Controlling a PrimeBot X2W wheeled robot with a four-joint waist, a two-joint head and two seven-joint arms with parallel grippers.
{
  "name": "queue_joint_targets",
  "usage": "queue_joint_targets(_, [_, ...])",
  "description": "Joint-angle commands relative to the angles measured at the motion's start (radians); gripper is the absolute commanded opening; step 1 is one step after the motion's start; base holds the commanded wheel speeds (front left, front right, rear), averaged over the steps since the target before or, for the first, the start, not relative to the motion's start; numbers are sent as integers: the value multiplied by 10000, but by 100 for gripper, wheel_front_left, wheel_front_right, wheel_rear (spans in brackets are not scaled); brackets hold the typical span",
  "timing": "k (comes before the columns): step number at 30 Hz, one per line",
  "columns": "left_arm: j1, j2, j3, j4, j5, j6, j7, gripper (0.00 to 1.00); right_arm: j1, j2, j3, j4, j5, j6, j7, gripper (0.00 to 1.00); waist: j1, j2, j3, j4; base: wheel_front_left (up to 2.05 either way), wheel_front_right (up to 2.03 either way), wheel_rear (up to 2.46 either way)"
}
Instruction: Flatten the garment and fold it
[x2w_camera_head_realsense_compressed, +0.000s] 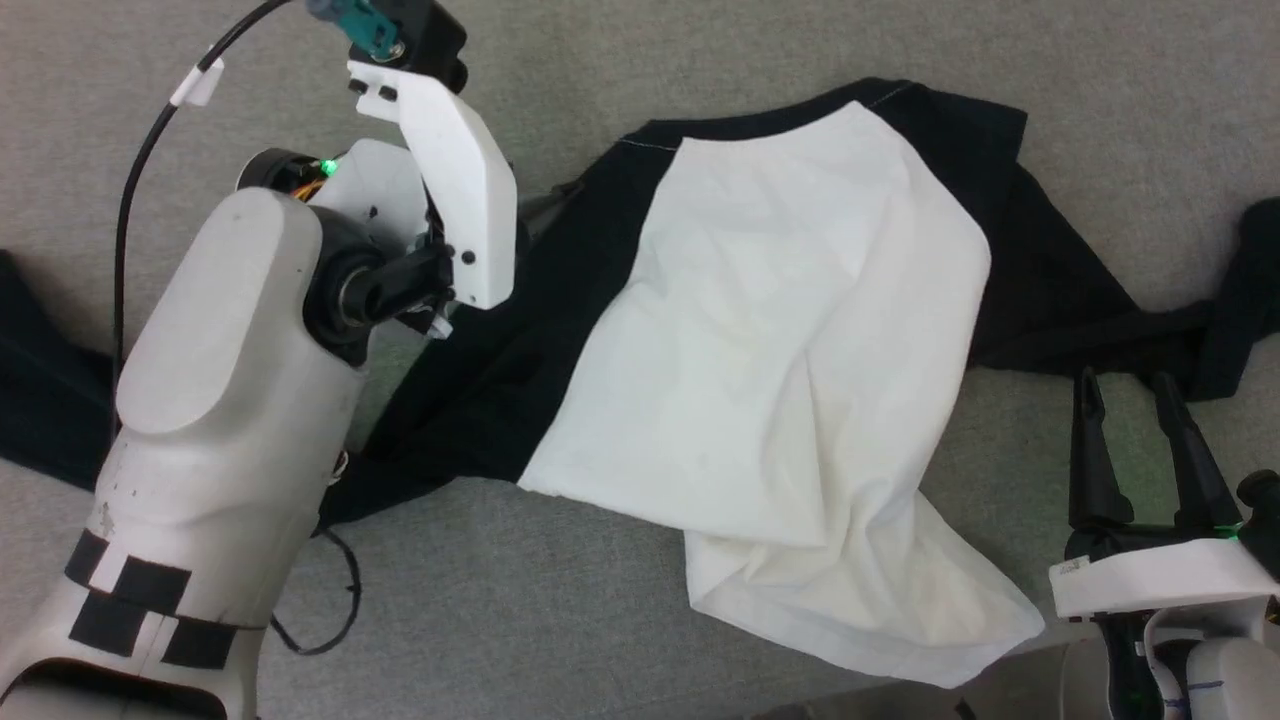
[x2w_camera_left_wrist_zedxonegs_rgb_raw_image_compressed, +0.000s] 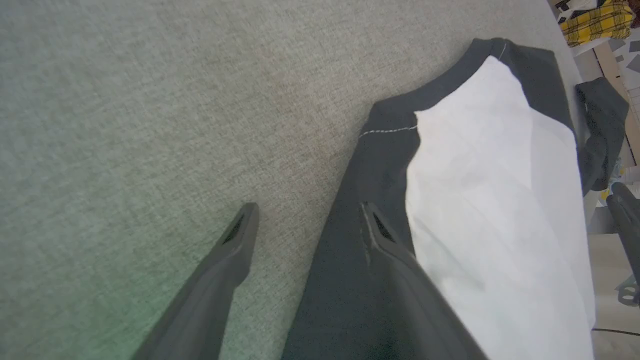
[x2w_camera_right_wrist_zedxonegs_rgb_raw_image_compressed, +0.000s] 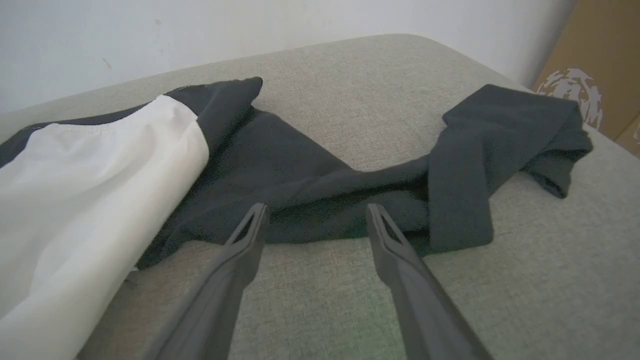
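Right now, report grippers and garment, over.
Both open: left gripper straddling black sleeve edge, right gripper short of other sleeve, which lies doubled over. No fold yet: garment crumpled.

Worktop (x2w_camera_head_realsense_compressed: 620, 60): padded, covered in grey-green woven fabric, with a rounded far corner.
Wall (x2w_camera_right_wrist_zedxonegs_rgb_raw_image_compressed: 150, 30): plain and pale, behind the worktop's far edge.
Cardboard box (x2w_camera_right_wrist_zedxonegs_rgb_raw_image_compressed: 590, 60): brown with a white print, far right, beside the worktop.
Checked cloth (x2w_camera_left_wrist_zedxonegs_rgb_raw_image_compressed: 595, 22): yellow, far right, off the worktop.
Light: soft, even.

garment (x2w_camera_head_realsense_compressed: 780, 330): white body, black sleeves | surface (x2w_camera_head_realsense_compressed: 600, 620): grey-green weave | fingers (x2w_camera_right_wrist_zedxonegs_rgb_raw_image_compressed: 240, 250): dark grey
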Motion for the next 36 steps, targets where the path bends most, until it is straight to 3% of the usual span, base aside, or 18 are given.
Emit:
queue_joint_targets(1, [28, 99, -53, 20, -34, -50, 73, 100, -186, 18, -19, -17, 45, -6, -47, 100, -1, 0, 288, -240, 0, 0, 0])
queue_joint_targets(8, [233, 347, -78, 137, -222, 165, 731, 100, -332, 18, -58, -37, 84, -6, -47, 100, -1, 0, 566, -390, 0, 0, 0])
queue_joint_targets(15, [809, 585, 8, -99, -964, 814, 2423, 100, -371, 18, -142, 0, 99, -6, -47, 100, -1, 0, 625, -449, 0, 0, 0])
queue_joint_targets(25, [1262, 557, 507, -1138, -1554, 1235, 2433, 100, -361, 18, -163, 171, 40, -6, -47, 100, -1, 0, 307, -237, 0, 0, 0])
queue_joint_targets(36, [1705, 535, 588, -1191, -1583, 968, 1775, 100, -368, 18, -151, 162, -90, -6, -47, 100, -1, 0, 307, -327, 0, 0, 0])
